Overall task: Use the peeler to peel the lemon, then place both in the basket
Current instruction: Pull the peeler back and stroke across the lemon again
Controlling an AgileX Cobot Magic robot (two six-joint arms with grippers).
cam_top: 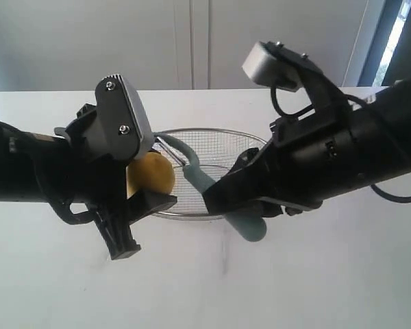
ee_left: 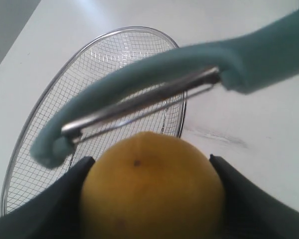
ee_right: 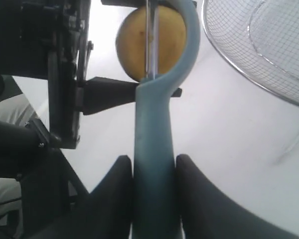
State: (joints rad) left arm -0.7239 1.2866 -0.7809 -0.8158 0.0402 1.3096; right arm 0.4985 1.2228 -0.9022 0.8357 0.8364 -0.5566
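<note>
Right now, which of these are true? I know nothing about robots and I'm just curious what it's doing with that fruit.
1. The left gripper holds the lemon. True.
2. The lemon lies in the wire mesh basket. False: the gripper holds it outside the basket, beside the rim.
3. The right gripper grips the peeler by its teal handle. True.
4. The peeler's blade is turned away from the lemon. False: the blade faces the lemon, just off it.
</note>
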